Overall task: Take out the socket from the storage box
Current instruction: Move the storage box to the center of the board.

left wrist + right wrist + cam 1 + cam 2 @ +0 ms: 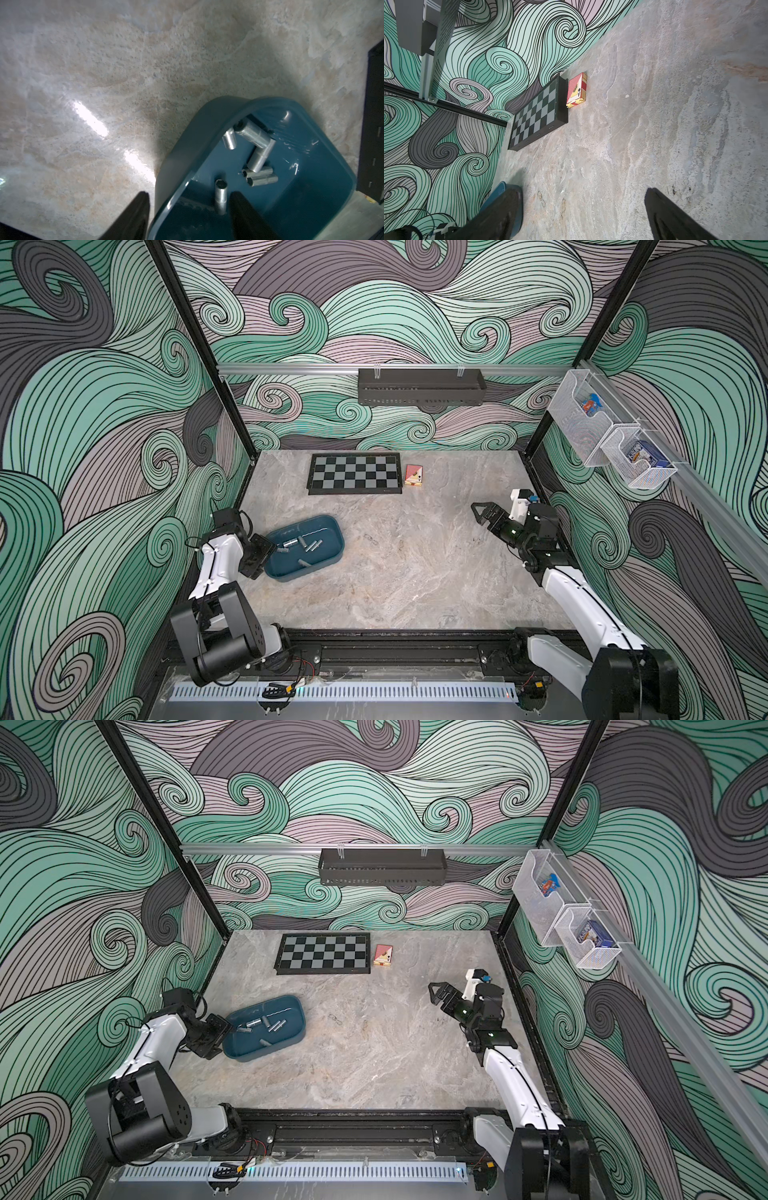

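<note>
**Desk:** Where's the socket you're after?

**Me:** It's down in the storage box (324,566), close against the wall on the long side nearest me, about midway along. On the left wrist feed, the socket (220,196) is the slim one lying on its own. The other sockets (257,158) are heaped further back on the box floor. I'm going for the loner so I don't drag its neighbours.

**Desk:** And the left claw?

**Me:** The left claw (189,193) is roughly half open and has hold of nothing. The inner finger (245,214) is inside the box, just beside the socket. The outer finger (135,214) is outside it, so the box wall stands between them along with the socket. I'd judge a squeeze from here would pinch the wall too.

**Desk:** Is the socket lying flat or leaning?

**Me:** I can't tell. Its hex mouth points away from the claw.

**Desk:** What about the right side?

**Me:** The right claw (482,512) hangs well apart from the box, across the bare tabletop (415,572). Its jaws are spread wide and empty. I'd say it's parked there so it can't bump anything.

**Desk:** Any clutter?

**Me:** The chessboard (355,472) and the card pack (413,475) lie beyond the box towards the back wall. They're well apart from it and shouldn't get in the way.
</note>
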Tool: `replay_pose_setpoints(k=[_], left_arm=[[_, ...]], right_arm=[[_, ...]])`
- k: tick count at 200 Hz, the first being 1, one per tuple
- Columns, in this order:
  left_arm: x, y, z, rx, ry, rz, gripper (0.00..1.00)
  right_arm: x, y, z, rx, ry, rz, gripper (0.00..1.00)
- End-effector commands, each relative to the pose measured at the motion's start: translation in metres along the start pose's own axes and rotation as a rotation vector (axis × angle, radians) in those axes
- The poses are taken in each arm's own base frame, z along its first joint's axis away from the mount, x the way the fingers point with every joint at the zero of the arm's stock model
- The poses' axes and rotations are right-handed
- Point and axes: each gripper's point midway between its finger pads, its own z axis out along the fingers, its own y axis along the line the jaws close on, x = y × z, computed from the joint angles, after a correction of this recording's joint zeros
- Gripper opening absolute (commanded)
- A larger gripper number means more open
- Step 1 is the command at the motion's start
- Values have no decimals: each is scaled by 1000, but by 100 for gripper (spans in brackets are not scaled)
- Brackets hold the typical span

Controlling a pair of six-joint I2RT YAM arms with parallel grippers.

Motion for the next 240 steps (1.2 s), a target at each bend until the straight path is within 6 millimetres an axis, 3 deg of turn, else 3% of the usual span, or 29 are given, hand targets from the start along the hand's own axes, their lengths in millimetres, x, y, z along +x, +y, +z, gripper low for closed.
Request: replay_pose_setpoints(k=[1, 42, 69, 83, 143, 157, 240], left_arm=[[-6, -21, -4, 18, 32, 105, 53], [0, -27, 14, 26, 99, 170, 49], [11, -42, 30, 41, 161, 237, 45], [18, -53, 34, 47, 185, 289, 37], [48, -105, 32, 31, 170, 637, 25], [59, -115, 36, 31, 189, 692, 17], [99, -147, 63, 31, 294, 840, 13]], right_arm=[[1, 2, 2, -24, 15, 19, 98], [0, -1, 3, -29, 22, 46, 98], [2, -1, 3, -32, 25, 50, 98], [2, -1, 2, -33, 25, 47, 98], [3, -10, 6, -8, 37, 63, 98], [4, -10, 6, -12, 46, 69, 98], [9, -4, 2, -13, 88, 69, 98]])
